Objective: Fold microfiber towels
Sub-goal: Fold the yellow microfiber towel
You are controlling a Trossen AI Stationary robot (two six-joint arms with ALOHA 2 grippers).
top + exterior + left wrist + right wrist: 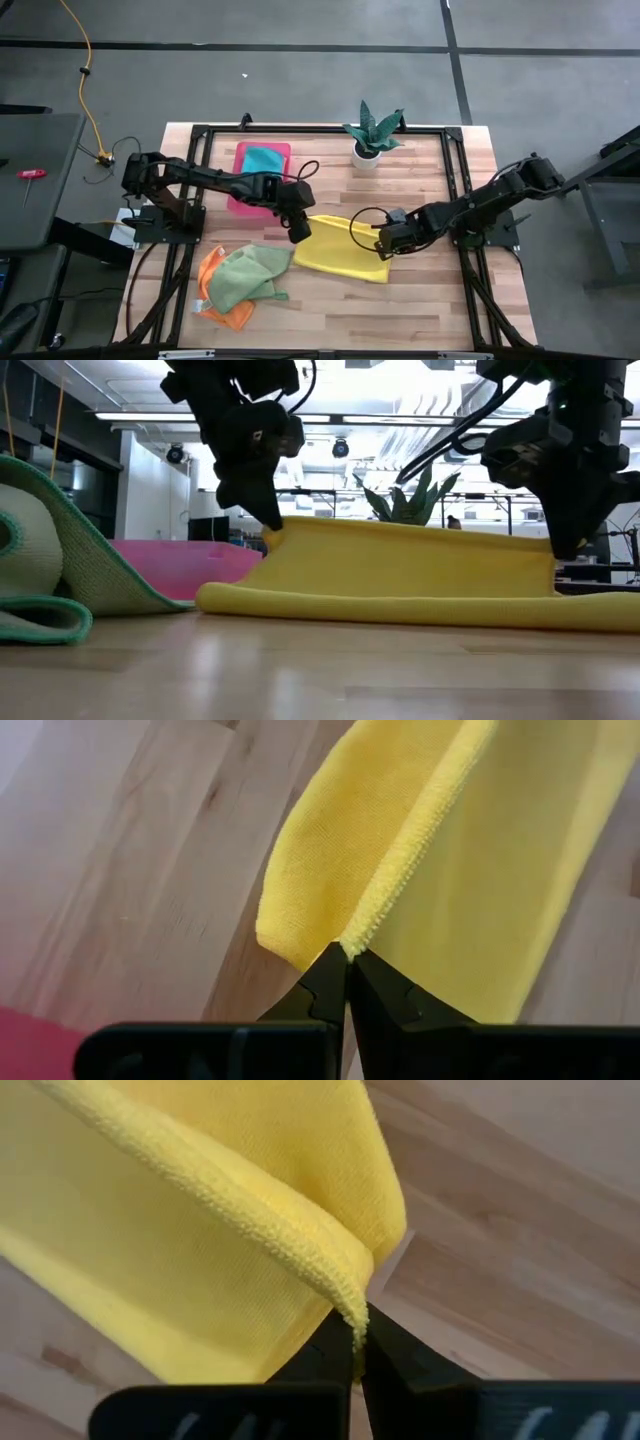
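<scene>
Yellow towel (345,250) folded, seemingly double; left fingers (345,952), right fingers (358,1325) pinch its corners.

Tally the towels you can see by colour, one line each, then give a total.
Yellow towel: 1, pinched at two corners by the left tool and the right tool
Teal towel: 1, in the pink tray
Light green towel: 1
Orange towel: 1, under the green one
Total: 4 towels visible
</scene>
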